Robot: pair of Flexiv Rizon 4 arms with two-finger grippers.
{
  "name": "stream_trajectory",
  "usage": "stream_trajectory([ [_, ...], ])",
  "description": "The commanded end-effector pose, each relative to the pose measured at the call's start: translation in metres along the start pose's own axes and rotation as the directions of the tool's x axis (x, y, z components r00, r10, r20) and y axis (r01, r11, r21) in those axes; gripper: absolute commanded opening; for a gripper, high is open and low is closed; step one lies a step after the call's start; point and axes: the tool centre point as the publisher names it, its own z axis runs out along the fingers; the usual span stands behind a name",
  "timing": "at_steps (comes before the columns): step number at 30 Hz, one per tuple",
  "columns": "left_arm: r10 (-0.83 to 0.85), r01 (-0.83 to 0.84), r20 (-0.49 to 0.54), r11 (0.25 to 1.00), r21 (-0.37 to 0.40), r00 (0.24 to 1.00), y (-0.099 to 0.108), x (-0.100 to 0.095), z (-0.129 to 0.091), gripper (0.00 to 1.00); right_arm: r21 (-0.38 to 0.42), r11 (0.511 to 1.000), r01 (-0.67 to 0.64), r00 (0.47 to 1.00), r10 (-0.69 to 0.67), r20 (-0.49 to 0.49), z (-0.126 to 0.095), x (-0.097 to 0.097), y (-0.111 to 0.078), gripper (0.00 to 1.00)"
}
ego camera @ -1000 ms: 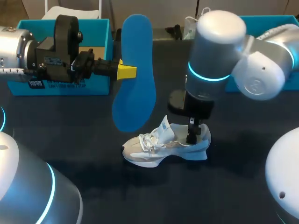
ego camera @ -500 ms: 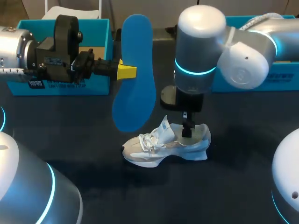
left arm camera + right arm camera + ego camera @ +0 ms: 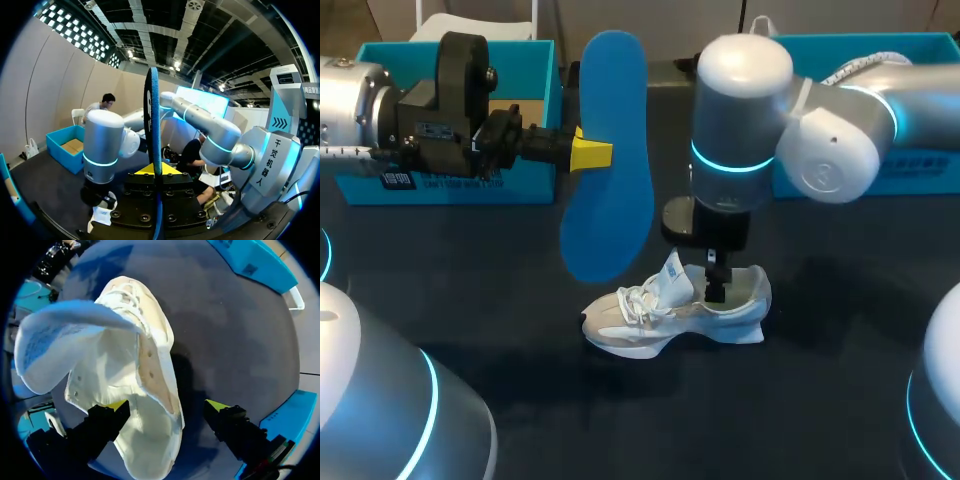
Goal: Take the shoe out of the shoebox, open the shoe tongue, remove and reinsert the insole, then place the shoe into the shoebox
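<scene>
On the dark table [image 3: 820, 400] our right arm [image 3: 740, 110] comes in from the right and stands over the middle, and our left arm [image 3: 380, 110] lies level along the far left. Behind the left arm sits the left box [image 3: 450, 185], blue, with something tan showing inside. The right box [image 3: 920, 170] at the far right is mostly hidden by the arm in the head view. The left wrist view looks into it [image 3: 65, 147] and shows a tan layer there. The blue insole [image 3: 610, 170] hangs upright in the air, left of and beyond the shoe. The left gripper [image 3: 590, 153] pinches it at mid-length, and the wrist view shows it edge-on [image 3: 151, 115] between the yellow tips [image 3: 152, 170]. The white shoe [image 3: 660, 320] stands on its sole at mid-table, toe left, heel right. Its tongue [image 3: 675, 275] is lifted forward. The right gripper [image 3: 714, 285] hangs at the shoe's opening. Only its wrist view shows the fingers spread wide [image 3: 167, 405], one over the inside, one outside the side wall. We cannot tell whether either touches.
</scene>
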Motion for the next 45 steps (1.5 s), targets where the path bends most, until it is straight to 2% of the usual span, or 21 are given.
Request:
stream_trajectory([
  [1,0.000,0.000,-0.002,1.000,0.000,1.000,0.000,-0.002,0.002,0.00,0.005,1.000,0.003,1.000,-0.003,-0.013,0.008,-0.002,0.002,0.87],
  [3,0.000,0.000,-0.002,1.000,0.000,1.000,0.000,-0.002,0.002,0.00,0.005,1.000,0.005,1.000,-0.005,-0.017,0.010,-0.002,0.002,0.85],
  [4,0.000,0.000,-0.002,1.000,0.000,1.000,0.000,-0.002,0.002,0.00,0.005,1.000,0.004,1.000,-0.004,-0.023,0.011,-0.002,0.002,0.73],
  [5,0.000,0.000,-0.002,1.000,0.000,1.000,0.000,-0.002,0.002,0.00,0.009,1.000,0.005,1.000,-0.004,-0.027,0.012,-0.002,0.002,0.47],
  [7,0.000,0.000,-0.002,1.000,0.000,1.000,0.000,-0.002,0.002,0.00,0.012,1.000,0.006,1.000,-0.005,-0.030,0.012,-0.002,0.002,0.18],
  [8,0.000,0.000,-0.002,1.000,0.000,1.000,0.000,-0.002,0.002,0.00,0.011,1.000,0.007,1.000,-0.006,-0.031,0.012,-0.002,0.001,0.09],
  [10,0.000,0.000,-0.002,1.000,0.000,1.000,0.000,-0.002,0.002,0.00,0.013,1.000,0.008,0.999,-0.008,-0.033,0.013,-0.002,0.001,0.01],
  [24,0.000,0.000,-0.002,1.000,0.000,1.000,0.000,-0.002,0.002,0.00,0.034,0.999,-0.003,0.998,0.005,-0.059,0.001,0.010,0.003,0.00],
  [36,0.000,0.000,-0.002,1.000,0.000,1.000,0.000,-0.002,0.002,0.00,0.012,0.971,-0.238,0.971,0.239,-0.031,-0.034,0.037,0.003,0.00],
  [41,0.000,0.000,-0.002,1.000,0.000,1.000,0.000,-0.002,0.002,0.00,-0.042,0.912,-0.409,0.913,0.408,-0.023,-0.049,0.050,0.006,0.00],
  [43,0.000,0.000,-0.002,1.000,0.000,1.000,0.000,-0.002,0.002,0.00,-0.067,0.841,-0.538,0.843,0.536,-0.047,-0.054,0.055,0.007,0.00],
  [45,0.000,0.000,-0.002,1.000,0.000,1.000,0.000,-0.002,0.002,0.00,-0.084,0.794,-0.602,0.799,0.600,-0.046,-0.059,0.060,0.009,0.00],
])
